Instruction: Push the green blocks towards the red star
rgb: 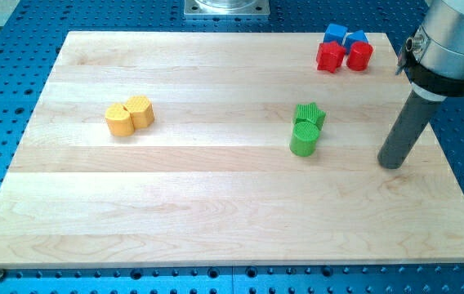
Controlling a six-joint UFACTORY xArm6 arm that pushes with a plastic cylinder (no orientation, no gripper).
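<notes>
Tip (391, 164) down on pale wood board (216, 204), bare, touching nothing, right of green blocks (306, 129). Red star (329, 57) at top right, among red and blue blocks. Blue perforated table (3, 106) around board.

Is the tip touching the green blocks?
No. My tip rests on bare board to the view's right of the green blocks, with a clear gap between them.
</notes>
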